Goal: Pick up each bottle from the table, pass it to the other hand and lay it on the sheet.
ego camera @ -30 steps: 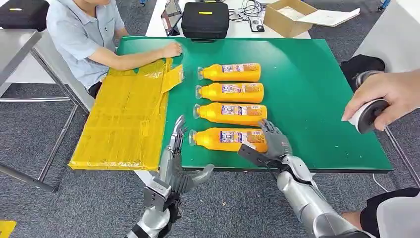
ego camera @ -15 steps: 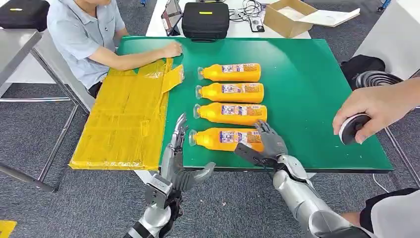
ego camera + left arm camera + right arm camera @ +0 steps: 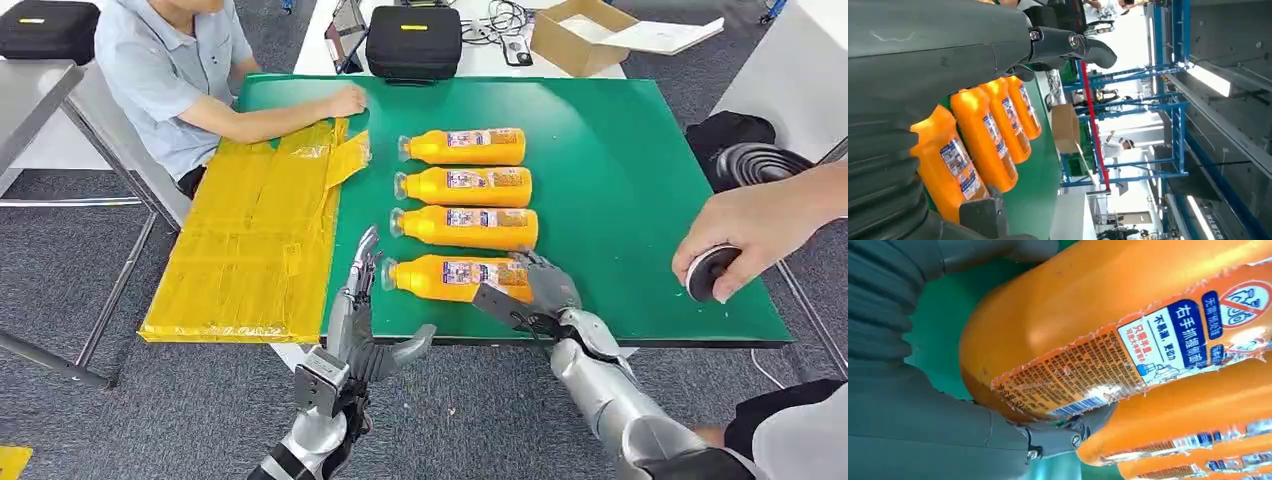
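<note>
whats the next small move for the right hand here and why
Probably close the fingers fully and lift. The right hand is already wrapped around the base end of the nearest bottle, which lies flat on the green table, while the left hand waits open beside its cap.

Setting: an indoor robot test lab or workshop hall. A green table (image 3: pixel 620 180) stands on grey carpet (image 3: pixel 200 410). Behind the green table, a white bench (image 3: pixel 480 60) carries a black equipment case (image 3: pixel 414 40), loose cables (image 3: pixel 505 18) and an open cardboard box (image 3: pixel 580 35). A coiled hose (image 3: pixel 760 160) lies right of the green table. Beyond it, blue steel racking (image 3: pixel 1175 100) and ceiling strip lights (image 3: pixel 1210 80) show an industrial-style hall.
</note>
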